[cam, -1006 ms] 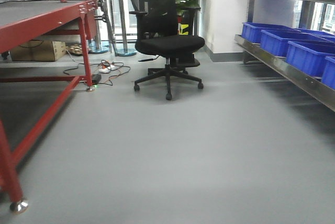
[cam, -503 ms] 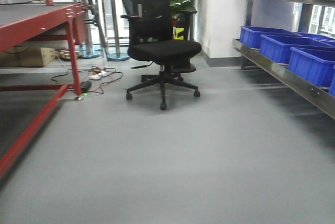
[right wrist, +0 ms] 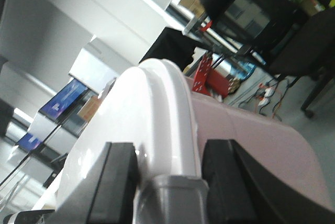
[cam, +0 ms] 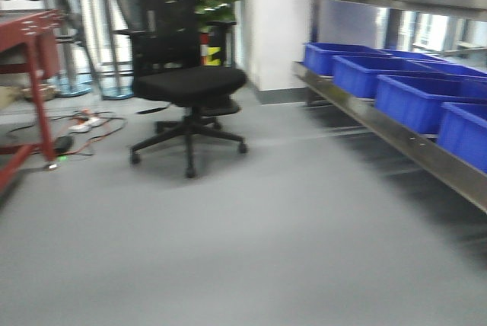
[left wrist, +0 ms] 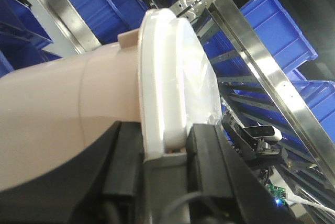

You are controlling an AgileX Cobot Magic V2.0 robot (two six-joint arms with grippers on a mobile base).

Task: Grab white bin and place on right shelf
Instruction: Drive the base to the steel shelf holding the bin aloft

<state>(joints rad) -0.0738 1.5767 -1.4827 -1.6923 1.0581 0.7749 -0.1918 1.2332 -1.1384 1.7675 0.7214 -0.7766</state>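
- Now the left gripper (left wrist: 165, 153) clamps its black jaws on the lid rim of the large off-white plastic bin (left wrist: 57, 114).
- Likewise the right gripper (right wrist: 170, 179) clamps the opposite rim.
- Rightward, a shiny stainless-steel shelf (cam: 396, 137) carries blue plastic crates (cam: 415, 97).

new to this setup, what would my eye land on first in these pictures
The white bin fills both wrist views, its lid rim pinched between the fingers of the left gripper and the right gripper. In the front view, a row of blue crates sits on the steel shelf along the right. A black office chair stands on the grey floor left of centre.
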